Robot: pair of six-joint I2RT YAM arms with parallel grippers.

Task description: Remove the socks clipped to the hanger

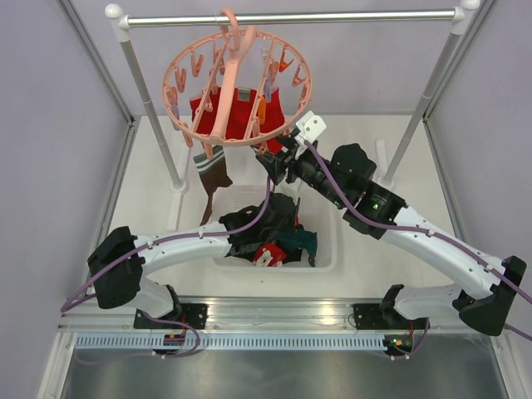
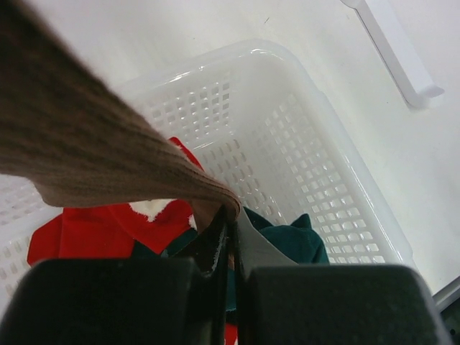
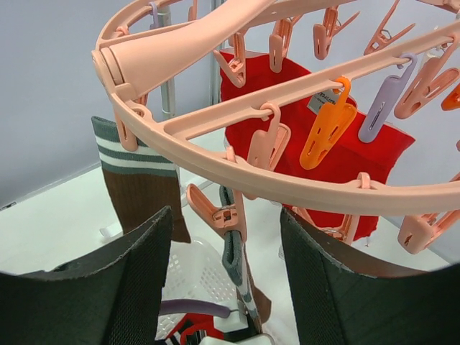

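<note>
At the left of the hanger (image 1: 249,141), a brown sock with a grey-and-white striped cuff (image 1: 214,170) hangs by its cuff from a clip on the ring's left side, over the far-left part of the bench (image 1: 145,199). The salmon-pink hanger itself hangs by its hook from the grey rail (image 1: 291,17) that runs along the far edge. In the right wrist view, this striped sock (image 3: 140,194) dangles left of the ring (image 3: 287,180).

The left end effector (image 1: 278,214) reaches from the near-left corner toward the middle of the bench and sits above the white basket (image 1: 331,237). In the left wrist view, it (image 2: 230,223) is clenched on a fold of brown knit sock (image 2: 79,136), which stretches away to the upper left. Where the sock's other end goes cannot be told. Below the 2 fingers, inside the basket (image 2: 287,144), lie a red sock with a white mark (image 2: 108,230) and a dark teal sock (image 2: 295,241). The overhead view shows both, the red (image 1: 268,255) left of the teal (image 1: 301,245).

Red socks (image 1: 237,108) are clipped under the middle of the ring.

The right end effector (image 1: 277,162) is raised just under the ring's right rim. Its jaws are released and stand apart around a dangling clip without gripping it (image 3: 225,223). The red socks (image 3: 359,144) hang beyond it.
</note>
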